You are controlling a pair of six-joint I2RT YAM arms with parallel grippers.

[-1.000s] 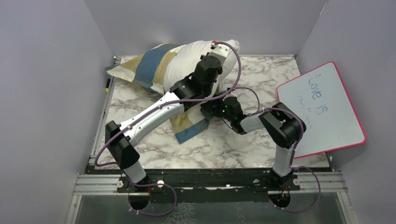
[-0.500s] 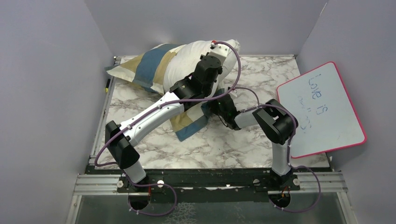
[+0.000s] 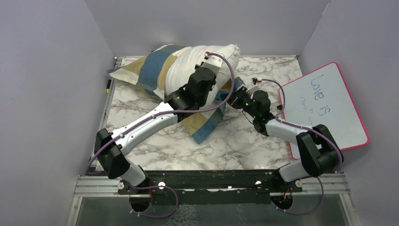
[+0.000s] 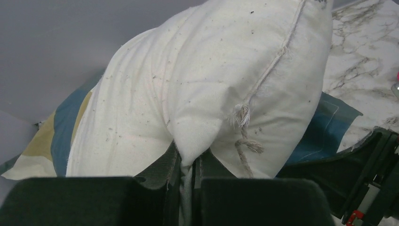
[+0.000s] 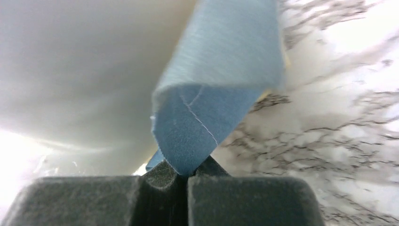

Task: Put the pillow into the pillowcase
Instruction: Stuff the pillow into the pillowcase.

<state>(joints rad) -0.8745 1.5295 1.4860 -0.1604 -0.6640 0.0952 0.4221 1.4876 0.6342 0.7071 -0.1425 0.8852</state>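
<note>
The plump off-white pillow (image 3: 188,63) lies at the back of the table, its far end inside the blue, tan and cream pillowcase (image 3: 146,70). My left gripper (image 3: 212,65) is shut on a pinched corner of the pillow (image 4: 197,84), with the fabric squeezed between the pads of that gripper (image 4: 190,162). In the left wrist view the pillowcase (image 4: 63,132) shows on both sides behind the pillow. My right gripper (image 3: 241,92) is shut on a blue fold of the pillowcase's edge (image 5: 221,70), which sits pinched at its fingertips (image 5: 186,172) to the right of the pillow.
A pink-rimmed whiteboard (image 3: 324,110) with writing leans at the right wall. Grey walls enclose the marble table (image 3: 235,141) on the left, back and right. A loose flap of pillowcase (image 3: 204,125) lies under the left forearm.
My right gripper closed on the blue pillowcase edge and lifted it. The left arm shifted slightly left, still holding the pillow.
</note>
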